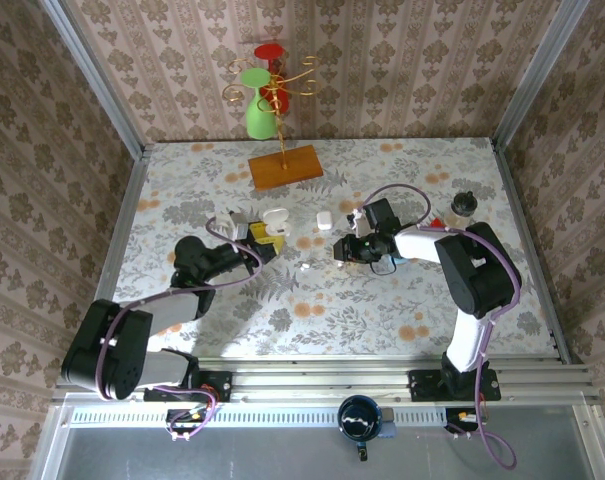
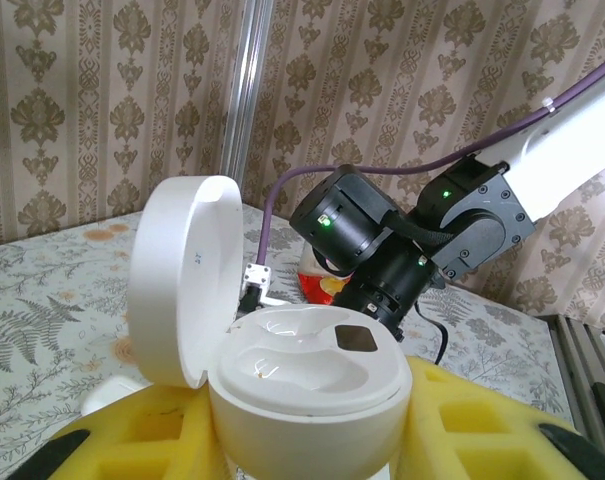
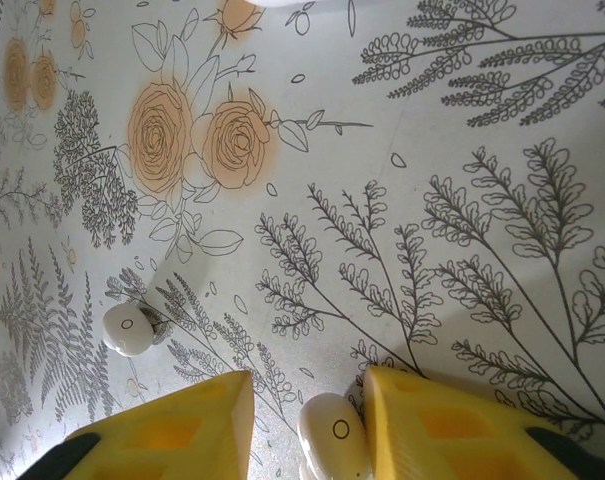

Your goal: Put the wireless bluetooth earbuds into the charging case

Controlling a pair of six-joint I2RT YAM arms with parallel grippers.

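Left gripper [image 2: 307, 435] is clasping the open charging case [image 2: 302, 375]. Right gripper [image 3: 309, 388], jaws apart, is straddling an earbud [image 3: 332, 440]; centre before squeezing.

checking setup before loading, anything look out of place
No damage or spill. A stray earbud lies on the table, away from the other earbud within the right gripper. The open charging case is empty.

Open white charging case [image 2: 304, 405] between yellow fingers [image 2: 482, 425], lid [image 2: 182, 285] upright, right arm [image 2: 402, 235] behind
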